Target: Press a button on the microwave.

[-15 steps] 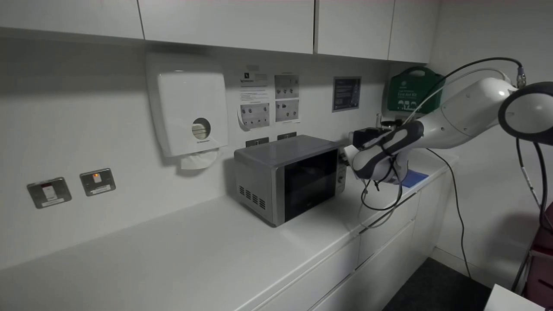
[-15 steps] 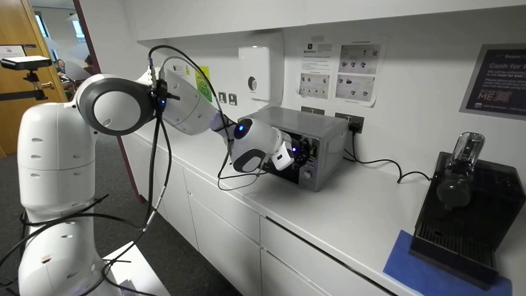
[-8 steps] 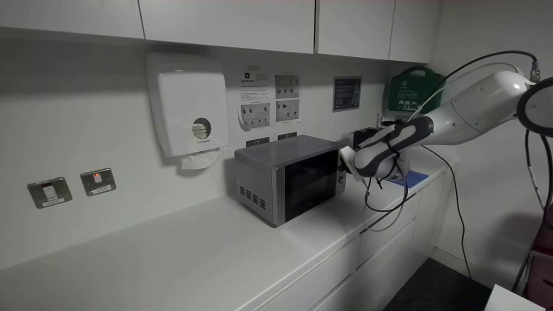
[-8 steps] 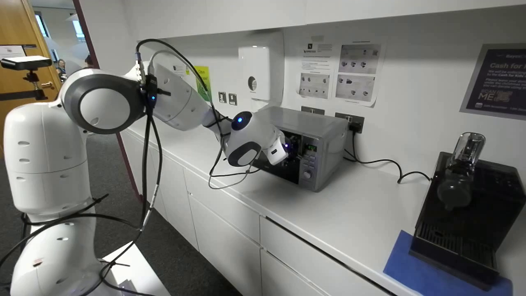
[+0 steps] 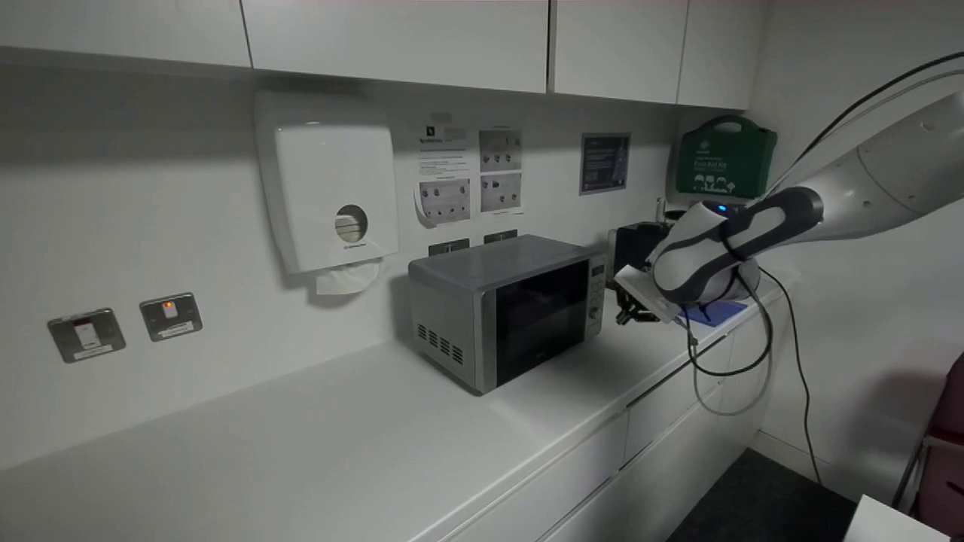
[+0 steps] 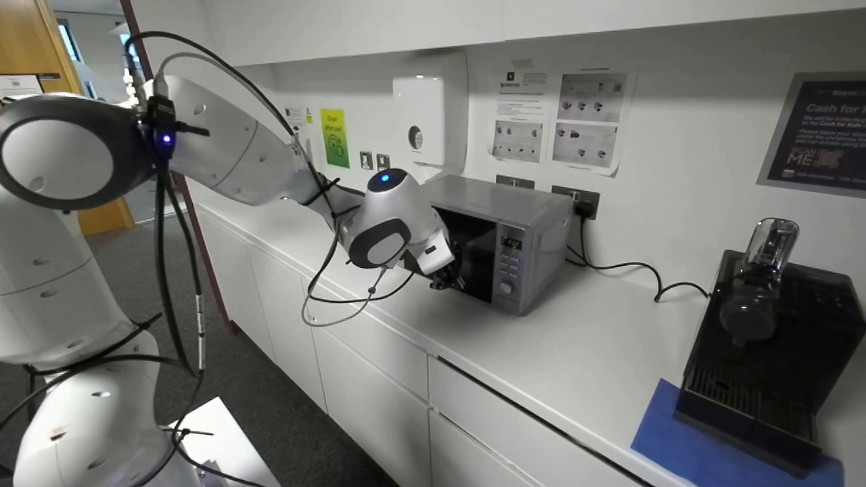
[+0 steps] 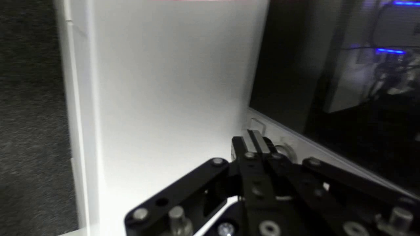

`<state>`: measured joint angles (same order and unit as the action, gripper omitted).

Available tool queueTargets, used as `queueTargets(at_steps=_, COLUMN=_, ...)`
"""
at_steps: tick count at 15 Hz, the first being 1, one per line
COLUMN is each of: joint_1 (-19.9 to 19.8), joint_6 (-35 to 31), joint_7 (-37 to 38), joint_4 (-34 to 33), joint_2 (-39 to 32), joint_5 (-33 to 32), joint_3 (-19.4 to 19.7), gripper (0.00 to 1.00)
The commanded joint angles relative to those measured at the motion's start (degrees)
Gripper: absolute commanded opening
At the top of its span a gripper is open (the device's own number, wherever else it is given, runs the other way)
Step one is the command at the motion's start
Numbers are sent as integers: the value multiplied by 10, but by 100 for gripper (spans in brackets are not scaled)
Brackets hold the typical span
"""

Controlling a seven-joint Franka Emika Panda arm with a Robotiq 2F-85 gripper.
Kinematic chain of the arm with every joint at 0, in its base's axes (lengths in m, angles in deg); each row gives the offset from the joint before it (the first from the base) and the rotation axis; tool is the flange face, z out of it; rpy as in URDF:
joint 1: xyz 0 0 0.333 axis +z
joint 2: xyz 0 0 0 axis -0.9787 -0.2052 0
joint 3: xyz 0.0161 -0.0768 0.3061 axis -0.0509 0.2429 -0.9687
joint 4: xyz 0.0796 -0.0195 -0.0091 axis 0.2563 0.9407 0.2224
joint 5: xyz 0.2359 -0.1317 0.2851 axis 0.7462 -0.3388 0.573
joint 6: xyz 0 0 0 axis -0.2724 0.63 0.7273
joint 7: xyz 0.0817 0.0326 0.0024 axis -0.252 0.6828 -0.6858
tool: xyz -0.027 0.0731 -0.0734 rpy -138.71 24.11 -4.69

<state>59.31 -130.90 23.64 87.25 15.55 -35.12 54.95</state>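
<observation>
The silver-grey microwave (image 5: pixel 489 267) stands on the counter, door shut. It also shows in an exterior view (image 6: pixel 514 196) with its control panel uncovered: a lit green display (image 6: pixel 512 243), rows of buttons (image 6: pixel 509 264) and a round knob (image 6: pixel 506 287). In the wrist view its dark glass door (image 7: pixel 361 137) fills the right side; the knob (image 7: pixel 287 152) is partly hidden behind a finger. My gripper (image 7: pixel 254 141) is shut with nothing between its pads. It also shows in both exterior views (image 5: pixel 625 318) (image 6: pixel 460 281), tilted down in front of the microwave, apart from the panel.
A black coffee machine (image 6: pixel 778 358) stands on a blue cloth (image 6: pixel 663 433) farther along the counter (image 5: pixel 316 452). A white wall dispenser (image 5: pixel 331 188) and wall cabinets (image 5: pixel 399 38) are above. Loose cables (image 6: pixel 338 314) hang from my arm.
My arm has drawn back from the microwave and the gripper has dropped and tilted downward. The control panel, partly covered before, is now uncovered. The microwave has not moved.
</observation>
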Motion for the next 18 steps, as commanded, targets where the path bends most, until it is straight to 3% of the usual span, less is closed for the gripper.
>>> queueTargets(at_steps=1, joint_1=-22, joint_6=157, joint_7=60, joint_4=20, joint_2=67, joint_5=-115, joint_3=11, gripper=0)
queueTargets(at_steps=2, joint_1=26, joint_6=206, joint_7=54, joint_4=11, joint_2=69, joint_5=-123, joint_3=57, gripper=0)
queueTargets(at_steps=6, joint_1=71, joint_6=398, joint_7=-52, joint_4=-32, joint_2=90, joint_5=-79, joint_3=88, gripper=0)
queueTargets(at_steps=9, joint_1=90, joint_6=494, joint_7=-120, joint_4=-70, joint_2=91, joint_5=-85, joint_3=102, gripper=0)
queueTargets(at_steps=10, joint_1=90, joint_6=501, joint_7=-111, joint_4=-76, joint_2=89, joint_5=-109, joint_3=101, gripper=7)
queueTargets(at_steps=11, joint_1=90, joint_6=502, joint_7=-108, joint_4=-81, joint_2=88, joint_5=-125, joint_3=100, gripper=26)
queueTargets(at_steps=12, joint_1=94, joint_6=480, joint_7=-92, joint_4=-66, joint_2=87, joint_5=-107, joint_3=101, gripper=7)
queueTargets(at_steps=15, joint_1=94, joint_6=483, joint_7=-93, joint_4=-72, joint_2=87, joint_5=-117, joint_3=102, gripper=26)
queueTargets(at_steps=18, joint_1=94, joint_6=483, joint_7=-93, joint_4=-72, joint_2=86, joint_5=-118, joint_3=102, gripper=26)
